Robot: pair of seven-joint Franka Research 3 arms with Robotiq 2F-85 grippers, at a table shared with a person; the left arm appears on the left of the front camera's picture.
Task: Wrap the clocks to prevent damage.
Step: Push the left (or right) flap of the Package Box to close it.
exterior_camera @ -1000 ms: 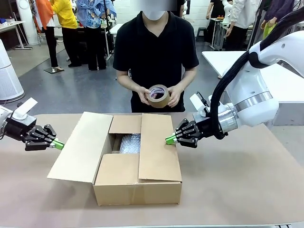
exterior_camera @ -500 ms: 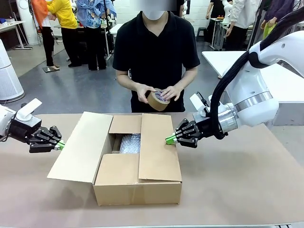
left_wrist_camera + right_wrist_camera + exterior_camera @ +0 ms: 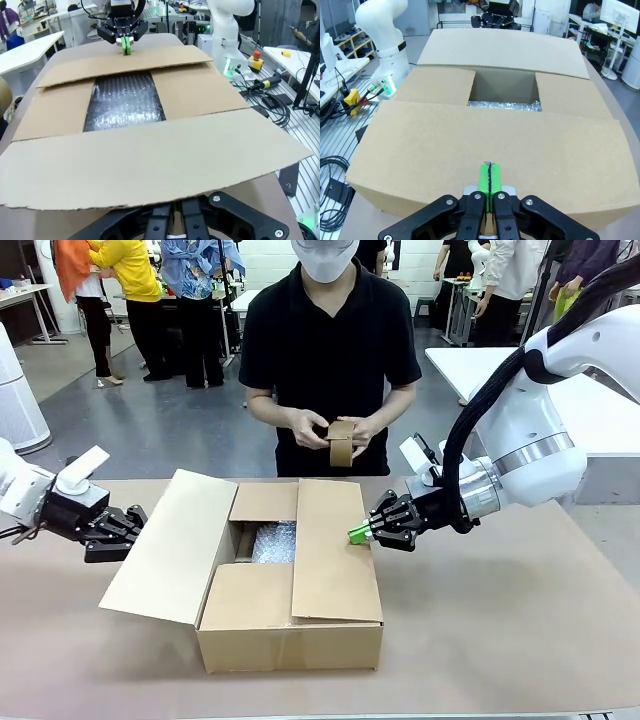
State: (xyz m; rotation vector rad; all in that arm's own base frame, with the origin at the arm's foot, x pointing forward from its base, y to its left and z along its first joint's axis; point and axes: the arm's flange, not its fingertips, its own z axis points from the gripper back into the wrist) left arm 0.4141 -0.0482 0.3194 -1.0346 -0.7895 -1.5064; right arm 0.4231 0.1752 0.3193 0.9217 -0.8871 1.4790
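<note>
Flanking the box, pinched together: right claw at folded flap's edge, left claw beside splayed flap.

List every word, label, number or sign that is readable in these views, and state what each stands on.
None can be read.
Brown cardboard box: plain flaps and sides, no print.
Brown tape roll held by the person: no legible marking.
Clear bubble wrap inside the box: unmarked.
Background equipment: any labels are too small or blurred to read.
</note>
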